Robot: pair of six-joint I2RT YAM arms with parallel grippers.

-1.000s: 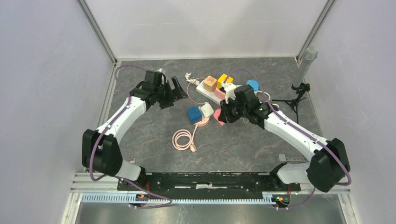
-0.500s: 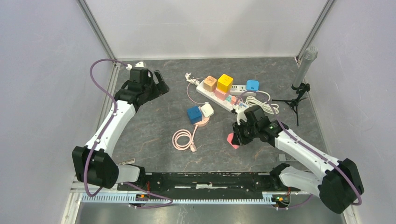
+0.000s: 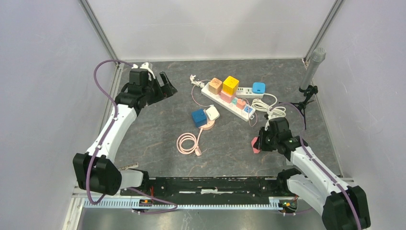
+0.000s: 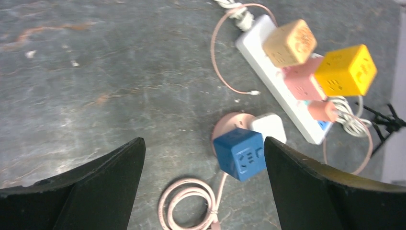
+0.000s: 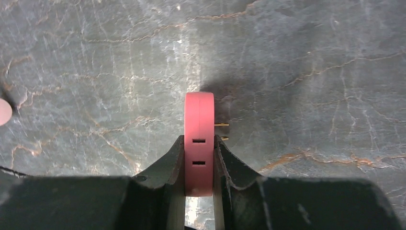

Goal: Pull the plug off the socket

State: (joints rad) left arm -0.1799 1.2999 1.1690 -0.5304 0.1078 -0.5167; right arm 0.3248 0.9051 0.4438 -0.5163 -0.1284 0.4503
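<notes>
- Grey table top with marks like stone, and pale walls all round it.
- The pink plug is off the socket. It is held between the jaws of the right gripper, which are squeezed shut on its flat sides.
- Its lower part shows between the jaws. Two small metal pins poke out to the right of them.
- In the top view the plug shows only as a small pink bit at the gripper's tip. I cannot tell if it touches the table.
- The white socket strip lies well away from the right jaws and does not show in the right wrist view.
- In the strip sit a tan cube, a yellow cube and a pink block. A small pink plug sits in it too.
- The strip's far end is partly hidden under the cubes.
- The left gripper is up near the far left corner. Its jaws are wide apart and hold nothing.
- In its own view, a blue cube and a white plug show in the gap between those jaws, down on the table.
- A pink cable coil lies just beside the blue cube, and the bottom edge of that view cuts it off.
</notes>
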